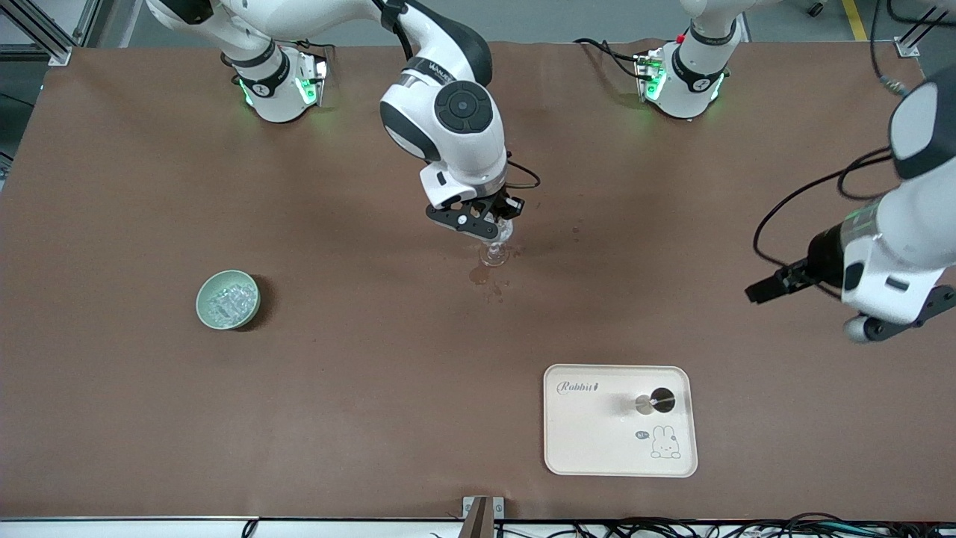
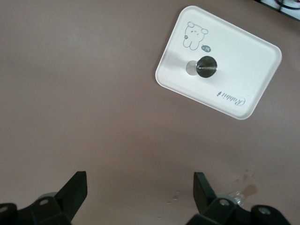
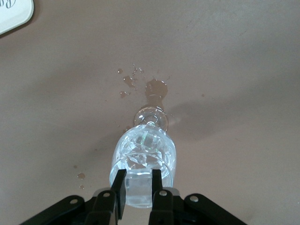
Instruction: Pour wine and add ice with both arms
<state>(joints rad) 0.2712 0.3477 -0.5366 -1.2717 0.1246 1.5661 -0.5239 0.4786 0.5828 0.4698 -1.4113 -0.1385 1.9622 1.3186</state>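
With ice (image 3: 143,152) already in the glass (image 3: 144,161) under the narrowly parted right gripper (image 3: 138,187): lift straight, avoid the rim; left gripper (image 2: 140,192) open, moving.

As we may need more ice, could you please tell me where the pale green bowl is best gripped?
Pinch the rim of the pale green bowl from above, one finger inside, one outside: it sits upright and open, ice filling its middle. The right claw hangs over the glass; the open left claw moves over the table.
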